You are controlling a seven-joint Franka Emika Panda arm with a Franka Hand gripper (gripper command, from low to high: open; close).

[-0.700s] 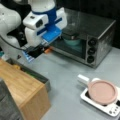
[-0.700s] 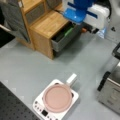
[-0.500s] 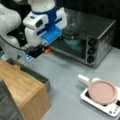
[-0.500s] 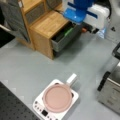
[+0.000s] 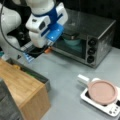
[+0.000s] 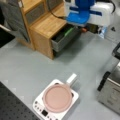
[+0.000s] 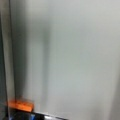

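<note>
In both front views my white and blue arm reaches down beside the toaster oven (image 5: 100, 37). The gripper (image 5: 48, 50) hangs high over the grey table beside the oven. A teal bowl (image 5: 71, 41) stands inside the oven, close to the right of the gripper. In a front view the gripper (image 6: 83, 29) shows under the blue wrist, between the open drawer and the oven side. The wrist view holds mostly a grey blurred surface, with one orange fingertip (image 7: 21, 105) at the bottom left. Nothing held is visible.
A wooden cabinet (image 5: 22, 90) has an open grey drawer (image 6: 65, 38) with something green inside. A pink pan (image 5: 102, 92) with a white handle sits on a white hotplate (image 6: 40, 106). The grey table (image 6: 30, 67) lies between them.
</note>
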